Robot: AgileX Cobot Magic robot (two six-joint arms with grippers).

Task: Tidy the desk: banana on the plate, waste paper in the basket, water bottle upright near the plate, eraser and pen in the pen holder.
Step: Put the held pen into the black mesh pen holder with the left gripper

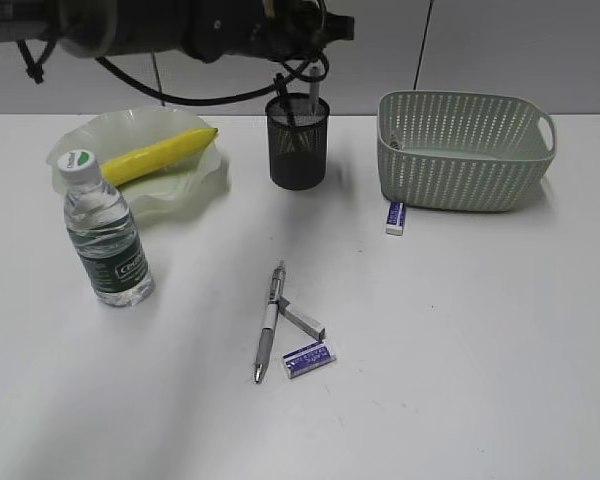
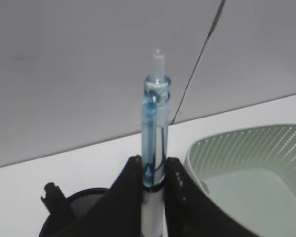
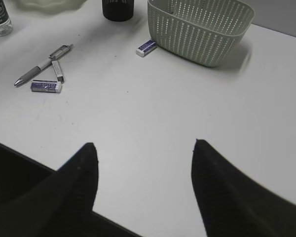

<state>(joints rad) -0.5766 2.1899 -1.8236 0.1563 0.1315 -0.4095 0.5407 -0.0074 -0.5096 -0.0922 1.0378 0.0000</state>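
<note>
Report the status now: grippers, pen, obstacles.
Left fingers shut on clear blue pen above black mesh pen holder. Right fingers open, empty. Nothing in the way.

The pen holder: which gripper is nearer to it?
Left. The left gripper holds a blue pen right above the pen holder; the right gripper hovers far away, fingers open.

Matt white desk (image 1: 460, 350), black mesh pen holder (image 1: 298, 142), perforated plastic basket (image 1: 465, 160), clear glossy water bottle (image 1: 105, 235).

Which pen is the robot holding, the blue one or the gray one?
The clear blue pen. The left gripper pinches it upright over the black pen holder. The gray pen lies flat on the desk, untouched.
</note>
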